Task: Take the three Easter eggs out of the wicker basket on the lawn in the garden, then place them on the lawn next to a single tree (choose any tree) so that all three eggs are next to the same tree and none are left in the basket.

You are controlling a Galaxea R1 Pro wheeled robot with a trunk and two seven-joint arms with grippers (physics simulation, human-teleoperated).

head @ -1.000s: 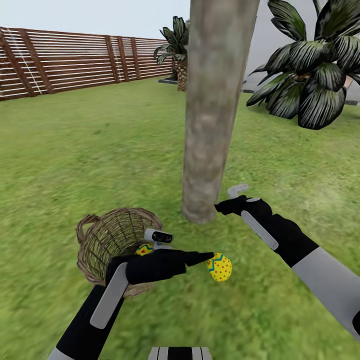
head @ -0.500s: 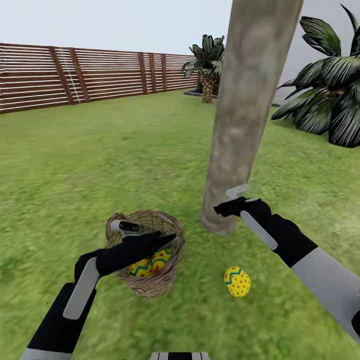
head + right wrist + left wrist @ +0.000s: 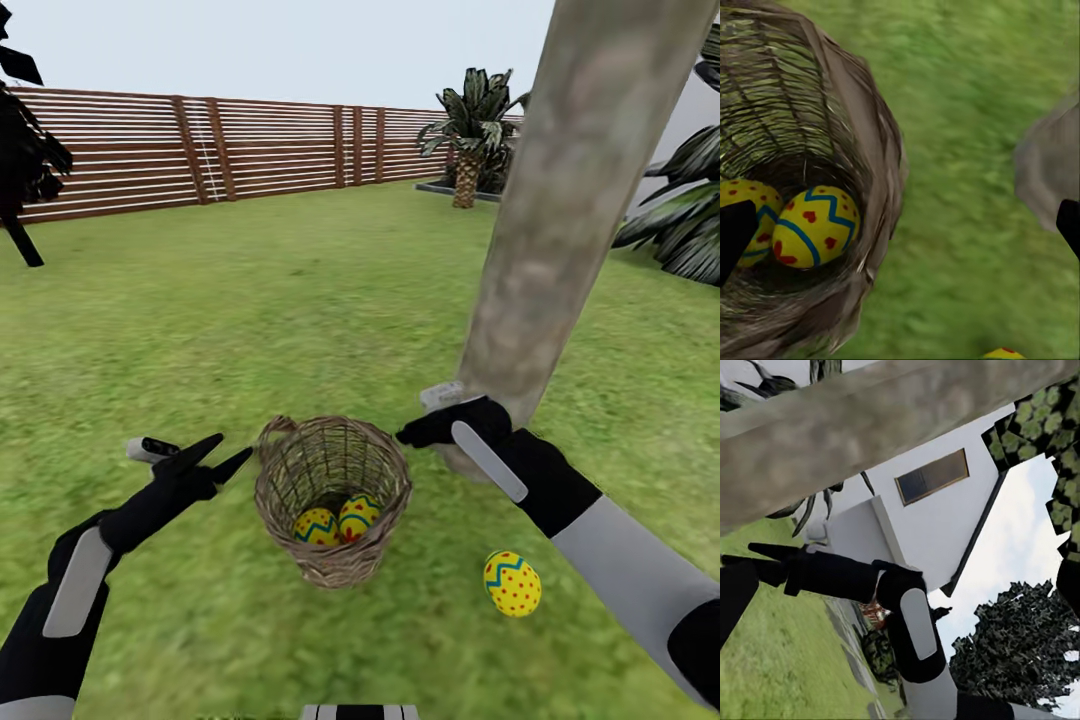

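Two Easter eggs (image 3: 338, 520) sit deep in the wicker basket (image 3: 385, 465), one (image 3: 512, 583) on the lawn (image 3: 300, 290) by the tree (image 3: 560, 230); left claw (image 3: 222, 455) spread, empty. Right wrist view: smooth, rounded, likely slippery egg (image 3: 814, 227), best pinched across its middle; right claw (image 3: 418, 432) state unclear

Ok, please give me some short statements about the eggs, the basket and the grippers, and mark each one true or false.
1. Two eggs lie in the basket. True.
2. One egg lies on the lawn near the tree. True.
3. The left gripper holds an egg. False: it is open and holds nothing.
4. The basket lies tipped on its side. False: it stands upright.
5. The right gripper is inside the basket. False: it is beside the rim, outside.
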